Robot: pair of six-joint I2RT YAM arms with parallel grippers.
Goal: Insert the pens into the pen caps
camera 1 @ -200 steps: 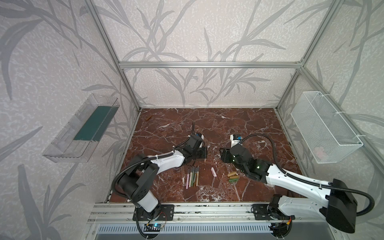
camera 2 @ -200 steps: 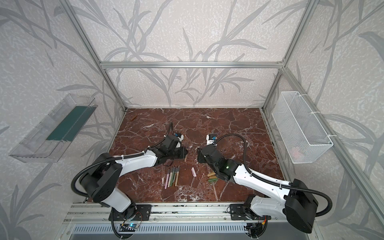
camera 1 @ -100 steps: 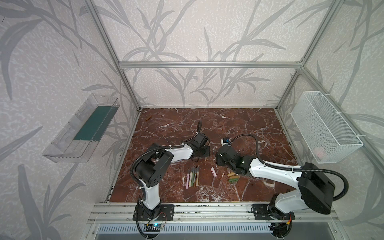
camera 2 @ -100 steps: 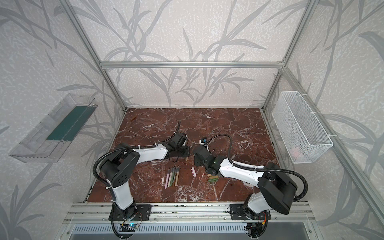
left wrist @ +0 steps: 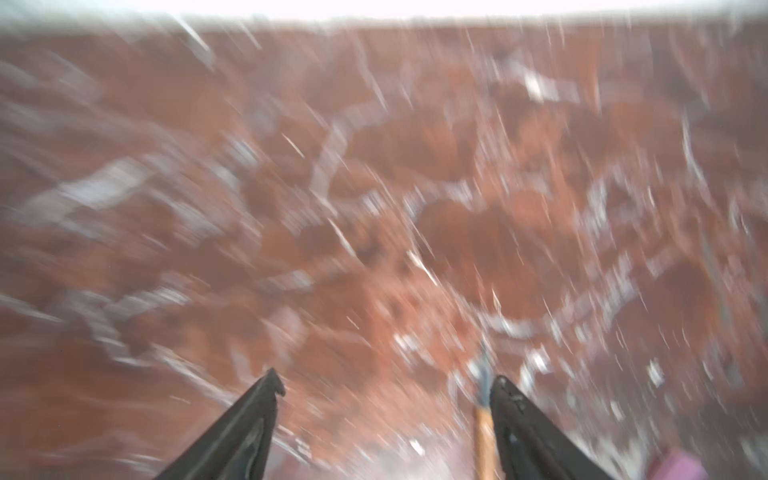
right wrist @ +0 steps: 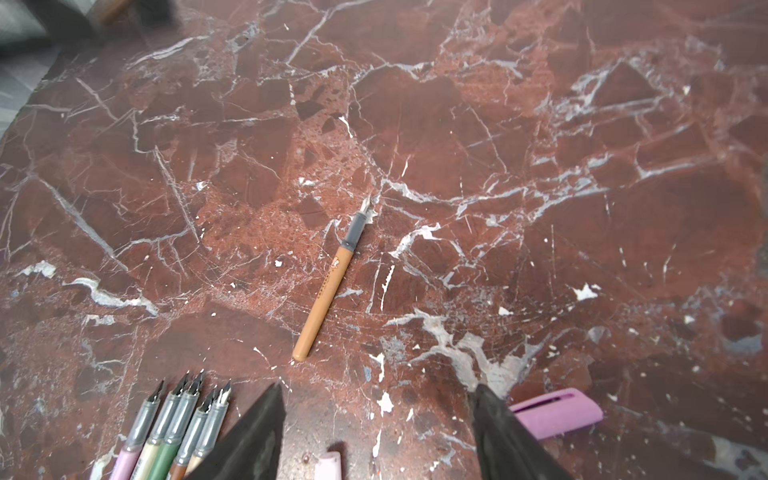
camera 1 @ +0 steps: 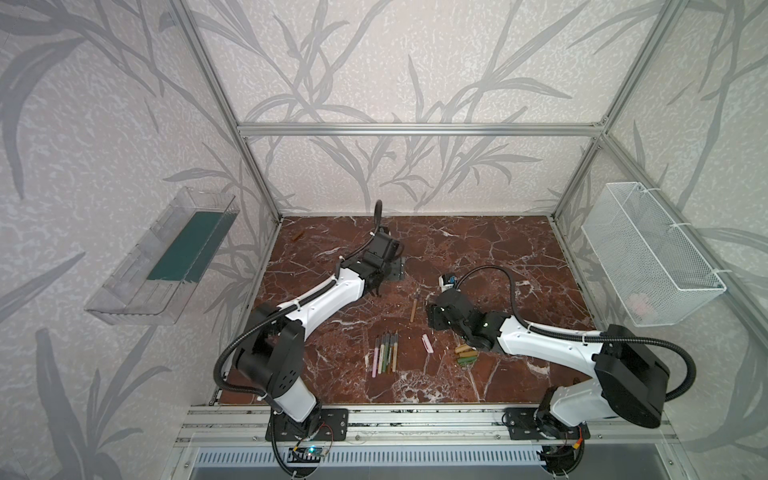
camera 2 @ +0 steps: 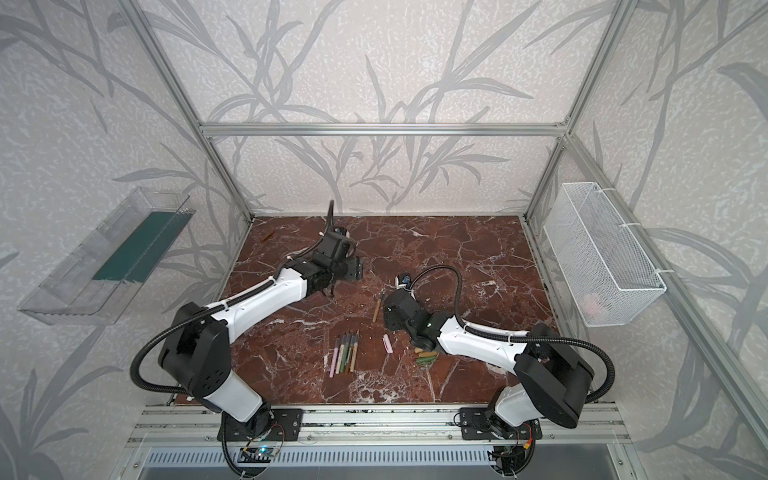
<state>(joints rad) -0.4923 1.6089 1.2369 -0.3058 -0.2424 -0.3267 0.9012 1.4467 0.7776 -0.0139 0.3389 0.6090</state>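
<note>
Slim gold-tan plastic pen (camera 1: pixel 413 306) lies loose mid-frame on the red marble tabletop (camera 1: pixel 478 249) between left gripper (left wrist: pixel 386 382) and right gripper (right wrist: pixel 378 390), both splayed and empty; capping apparently awaits grasps on it and one of the short tan and green caps (camera 1: pixel 465 356) lower right.

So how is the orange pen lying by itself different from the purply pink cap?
The orange pen is long and thin; the purply pink cap is short and stubby. The pen ends in a grey pointed tip; the cap has a dark slit along its side. Both lie flat on the marble table, not held.
</note>
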